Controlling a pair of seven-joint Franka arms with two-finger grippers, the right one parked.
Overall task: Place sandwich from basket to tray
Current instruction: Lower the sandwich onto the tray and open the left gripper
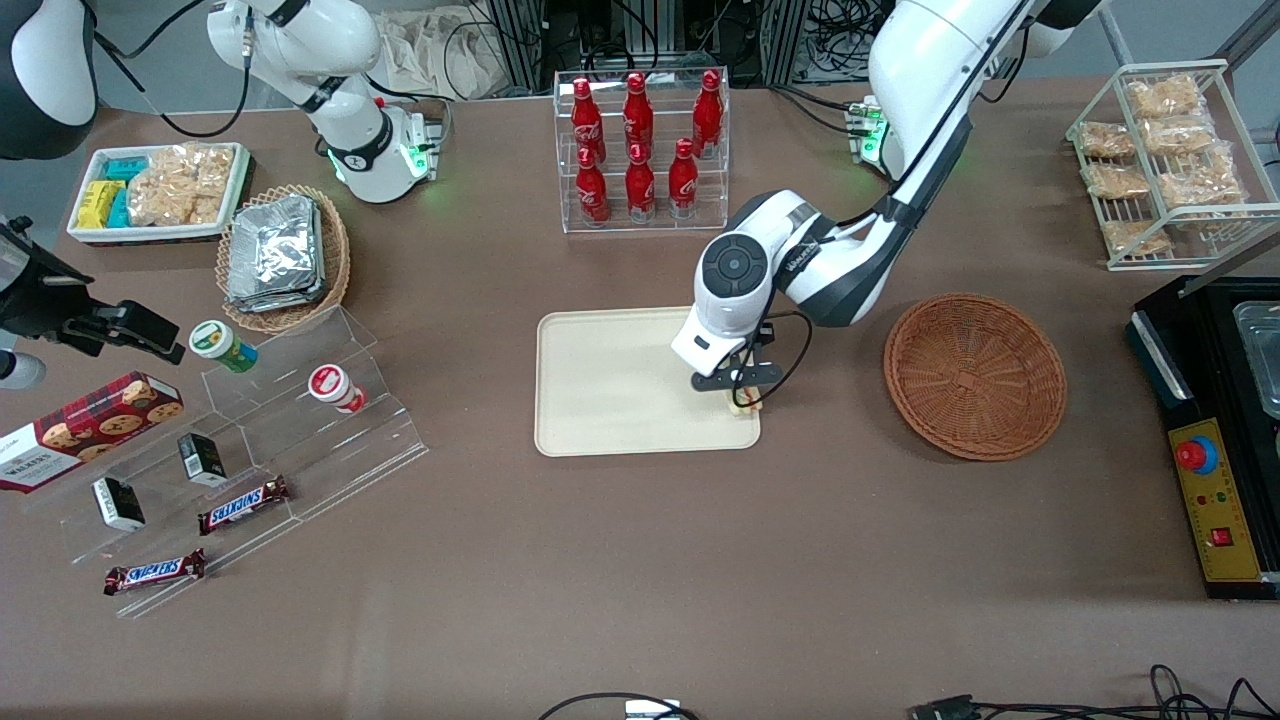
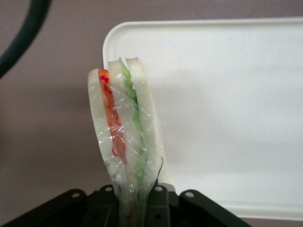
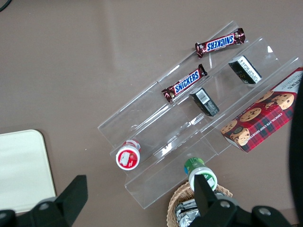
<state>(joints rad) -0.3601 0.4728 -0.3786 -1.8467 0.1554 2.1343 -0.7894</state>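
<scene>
My left gripper (image 1: 744,393) is shut on the sandwich (image 1: 746,402), a clear-wrapped wedge of white bread with green and orange filling (image 2: 124,137). It holds the sandwich over the corner of the cream tray (image 1: 610,385) that lies nearest the front camera, toward the basket. In the left wrist view the black fingers (image 2: 161,201) pinch the wedge's narrow end, and the tray (image 2: 227,118) lies under and beside it. The reddish-brown wicker basket (image 1: 975,375) stands beside the tray toward the working arm's end, with nothing in it.
A clear rack of red bottles (image 1: 640,140) stands farther from the front camera than the tray. Toward the parked arm's end are a lighter wicker basket of foil packets (image 1: 280,255) and an acrylic step stand with snack bars (image 1: 245,505). A black control box (image 1: 1215,500) sits at the working arm's end.
</scene>
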